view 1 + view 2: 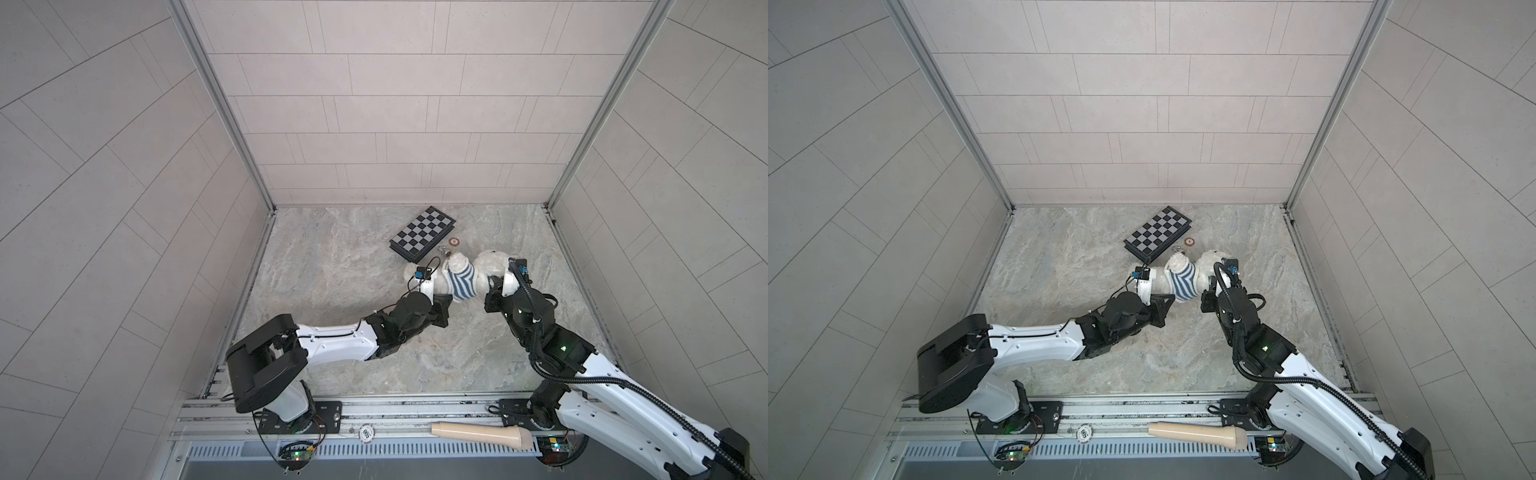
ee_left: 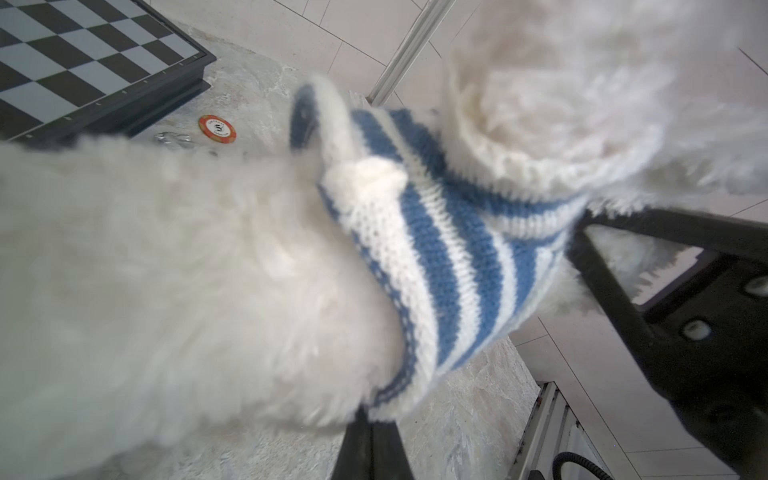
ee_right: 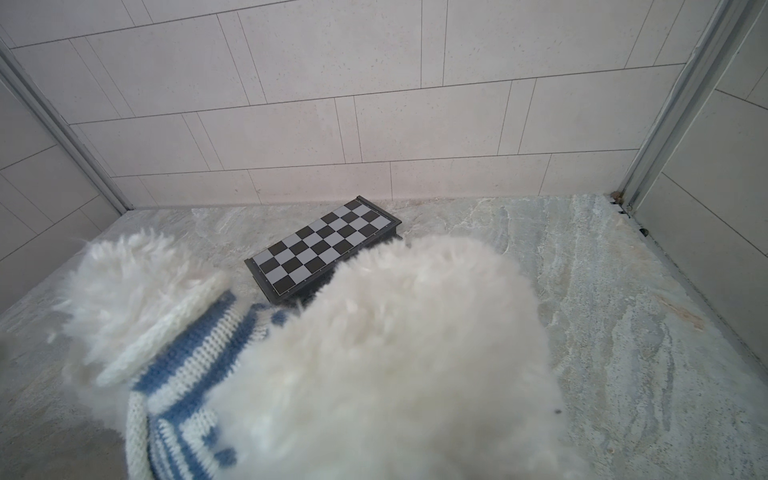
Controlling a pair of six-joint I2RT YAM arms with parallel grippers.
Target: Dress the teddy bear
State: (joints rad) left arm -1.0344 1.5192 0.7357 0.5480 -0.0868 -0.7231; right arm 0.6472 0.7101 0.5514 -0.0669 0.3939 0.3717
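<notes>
The fluffy white teddy bear [image 1: 487, 262] [image 1: 1207, 261] lies on its side on the stone floor, head to the right. A blue-and-white striped knitted shirt [image 1: 463, 283] [image 1: 1183, 283] [image 2: 436, 249] [image 3: 187, 374] sits round its chest, with one arm out through a sleeve. My left gripper [image 1: 451, 298] [image 1: 1172, 297] [image 2: 371, 415] is at the shirt's lower hem, jaws pressed together on the hem's edge. My right gripper [image 1: 491, 286] [image 1: 1211, 286] is at the bear's neck. Fur hides its jaws in the right wrist view. In the left wrist view its black fingers [image 2: 602, 291] reach into the fur beside the collar.
A folded chessboard [image 1: 422, 230] [image 1: 1156, 232] lies just behind the bear, with an orange chip [image 1: 454, 241] [image 2: 217, 129] and a small metal piece [image 1: 444, 250] beside it. A beige handle-shaped object [image 1: 482, 434] rests on the front rail. Tiled walls close three sides.
</notes>
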